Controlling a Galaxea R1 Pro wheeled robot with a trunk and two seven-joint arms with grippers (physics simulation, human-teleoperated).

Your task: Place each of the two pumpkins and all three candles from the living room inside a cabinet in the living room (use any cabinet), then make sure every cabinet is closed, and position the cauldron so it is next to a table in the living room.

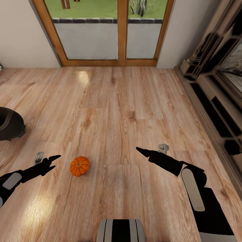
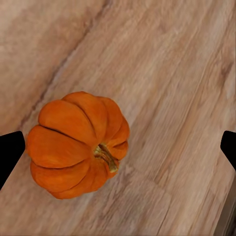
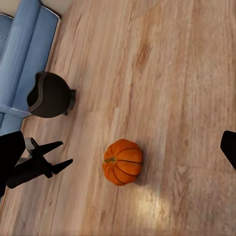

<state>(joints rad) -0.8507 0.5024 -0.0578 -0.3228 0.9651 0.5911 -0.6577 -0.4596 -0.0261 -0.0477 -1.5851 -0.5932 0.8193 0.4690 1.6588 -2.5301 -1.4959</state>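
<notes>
One orange ribbed pumpkin [image 1: 79, 165] lies on the wood floor, with a second look at that pumpkin [image 2: 78, 145] in the left wrist view. My left gripper [image 1: 56, 161] hovers open just left of it, its fingers [image 2: 10, 150] spread wide and holding nothing. My right gripper [image 1: 139, 150] is open further right, well apart from the pumpkin [image 3: 123, 161]. The black cauldron [image 1: 10, 124] stands on the floor at the far left, and in the right wrist view the cauldron [image 3: 49, 95] sits beside a blue sofa. The candles and the table are out of view.
A glazed wood-framed door [image 1: 107, 33] closes the far wall. A low unit with dark openings [image 1: 215, 104] runs along the right wall; I cannot tell whether it is the cabinet. The blue sofa [image 3: 24, 49] lies beyond the cauldron. Bare floor [image 1: 127, 101] stretches ahead.
</notes>
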